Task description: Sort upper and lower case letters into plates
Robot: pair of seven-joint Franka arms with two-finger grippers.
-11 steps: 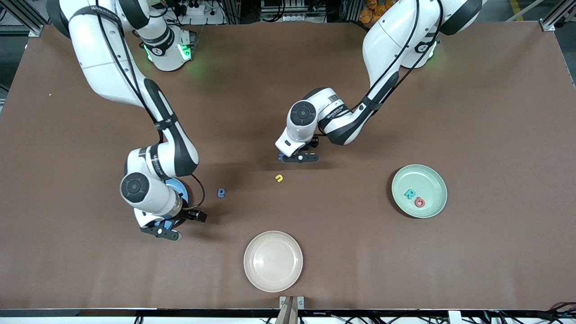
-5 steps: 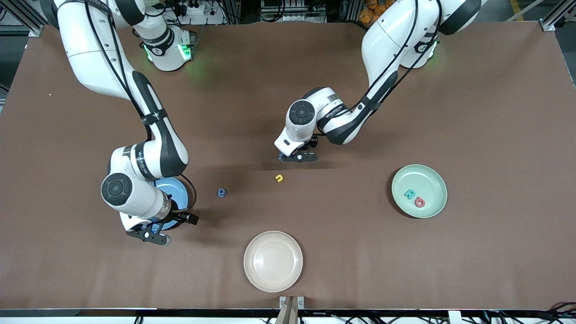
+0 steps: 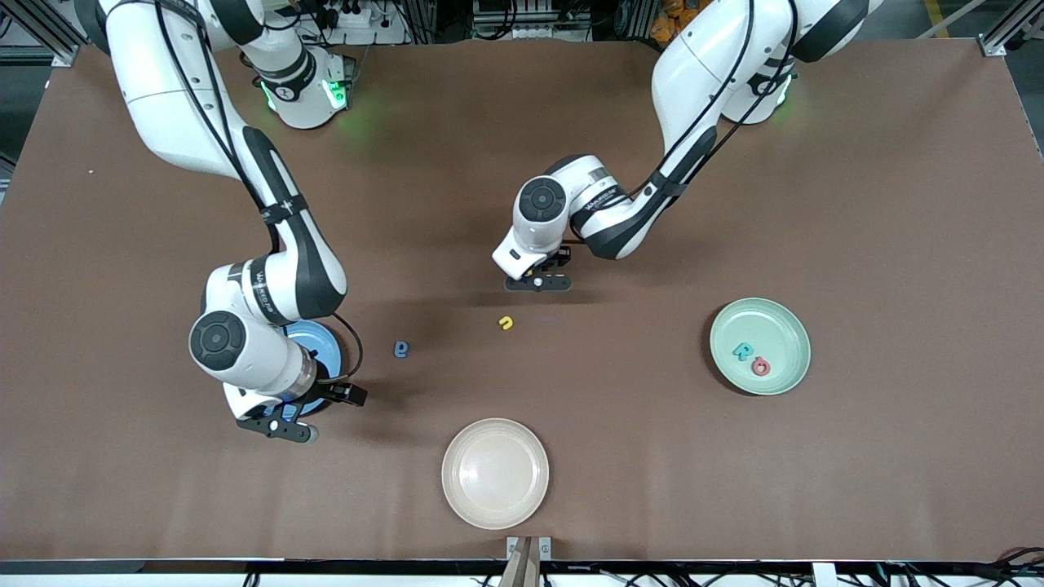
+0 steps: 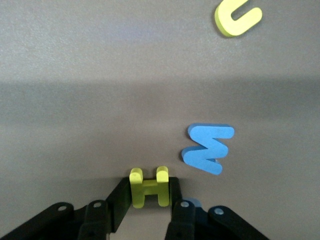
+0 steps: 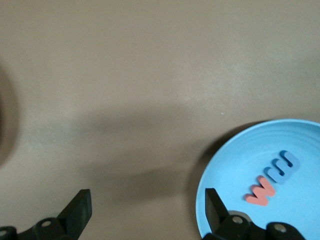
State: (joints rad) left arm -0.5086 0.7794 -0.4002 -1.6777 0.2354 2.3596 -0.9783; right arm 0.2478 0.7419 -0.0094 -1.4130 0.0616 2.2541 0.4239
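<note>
Yellow H pinched between left gripper fingers, mid-table. Blue M flat just beside it, yellow U nearer front camera. Right gripper spread wide, empty, at blue plate edge.

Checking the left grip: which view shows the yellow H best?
Left wrist view: the yellow H sits clamped between the left gripper fingers. In the front view the arm hides it; the right wrist view misses it.
</note>
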